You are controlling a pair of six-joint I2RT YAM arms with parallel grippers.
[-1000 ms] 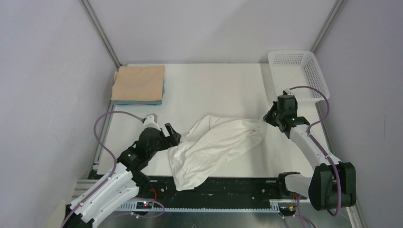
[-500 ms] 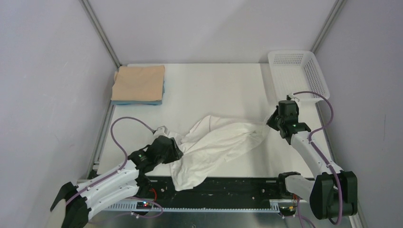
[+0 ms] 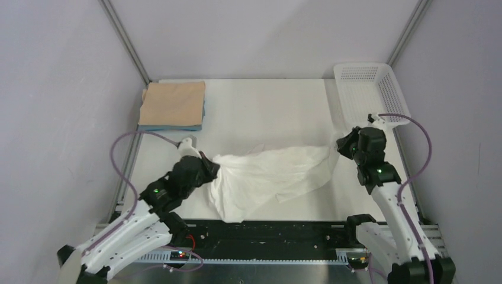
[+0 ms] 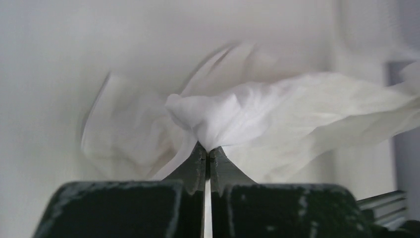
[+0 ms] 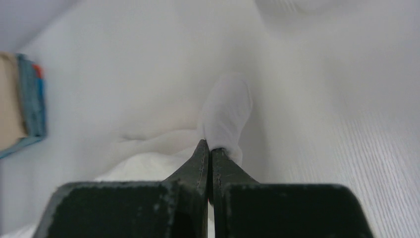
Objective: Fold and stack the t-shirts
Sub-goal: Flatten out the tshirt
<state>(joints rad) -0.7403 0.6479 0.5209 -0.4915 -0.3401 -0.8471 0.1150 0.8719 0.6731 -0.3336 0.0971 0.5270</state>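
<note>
The left end effector (image 3: 212, 167) and right end effector (image 3: 341, 148) are pinching the white t-shirt (image 3: 272, 174), seemingly spreading it across the counter (image 3: 266, 112) centre, nine to three o'clock; next, probably laying it flat for folding.

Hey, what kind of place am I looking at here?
Most likely a robotics lab test cell: a white table walled in by plain panels on metal posts, a left arm and right arm bolted at its near edge, and a white t-shirt plus a basket as props.
</note>
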